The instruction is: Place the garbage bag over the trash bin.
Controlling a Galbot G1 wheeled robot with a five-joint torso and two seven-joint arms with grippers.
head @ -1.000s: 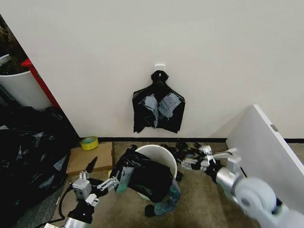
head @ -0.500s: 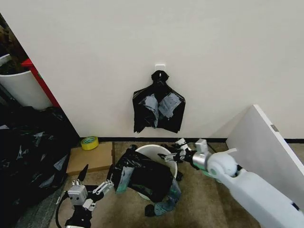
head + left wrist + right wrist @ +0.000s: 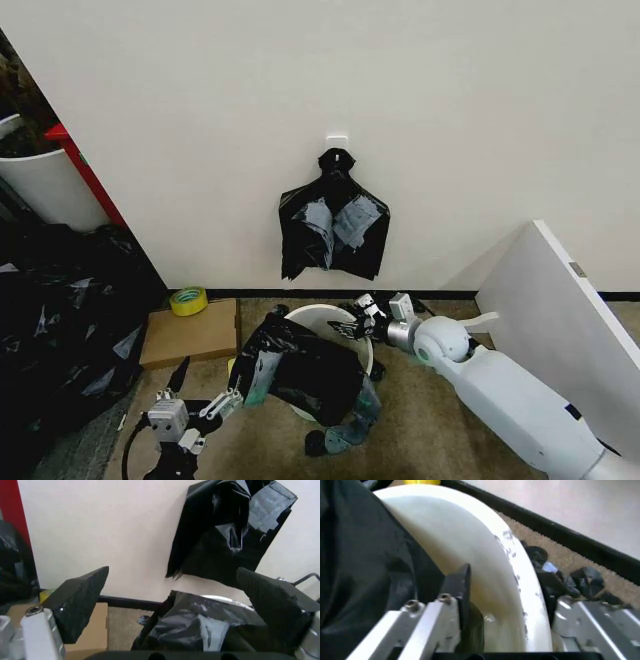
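Note:
The white trash bin (image 3: 330, 322) stands on the floor by the wall. The glossy black garbage bag (image 3: 300, 372) is draped over its near and left side, leaving the far rim bare. My right gripper (image 3: 352, 318) is closing at the far right rim. In the right wrist view the gripper (image 3: 515, 603) straddles the bin's rim (image 3: 512, 573), one finger inside the bin and one outside, with the garbage bag (image 3: 360, 573) beside it. My left gripper (image 3: 208, 386) is low and left of the bag, open and empty. Its fingers (image 3: 80, 600) stand wide apart and face the garbage bag (image 3: 200, 624).
A knot-topped bunch of black bags (image 3: 333, 228) hangs on the wall above the bin. Left of the bin lie a cardboard box (image 3: 190, 335), a tape roll (image 3: 187, 300) and a big heap of black plastic (image 3: 60, 320). A white panel (image 3: 560, 320) leans at the right.
My right gripper has reached left from beside the white panel to the bin's far rim. My left gripper has drawn back and down from the bag's edge. The bag has stayed draped.

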